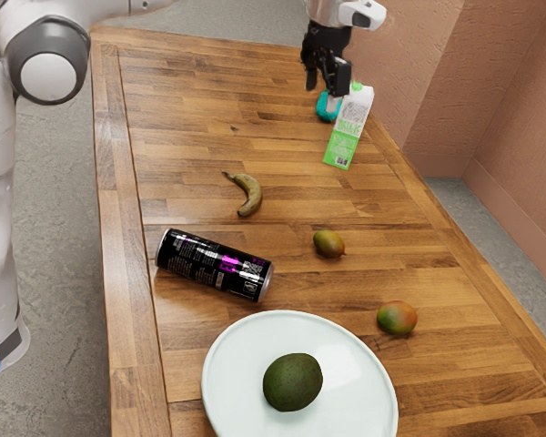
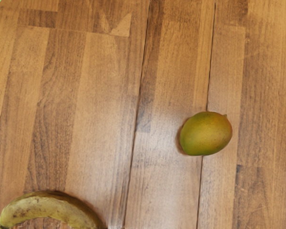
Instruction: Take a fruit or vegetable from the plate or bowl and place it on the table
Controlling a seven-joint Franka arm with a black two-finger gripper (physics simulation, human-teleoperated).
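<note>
That avocado (image 1: 293, 382) lies slantwise on the plate (image 1: 220, 356), long axis toward the exterior view's upper right; wooden counter (image 1: 187, 118), pinkish walls (image 1: 519, 118). The jaws hang parted, empty.

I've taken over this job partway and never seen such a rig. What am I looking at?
These are simulator renders. The machine is one robot arm with a black two-finger gripper. The exterior view looks from the arm's side; the wrist view looks from the arm's hand, here at a banana and a mango.

On the wooden table lie those two, a second mango and a black can on its side. There is also a green-and-white carton beside something teal. A white plate bears a dark green fruit, probably an avocado.

The gripper is open, holding nothing.
</note>
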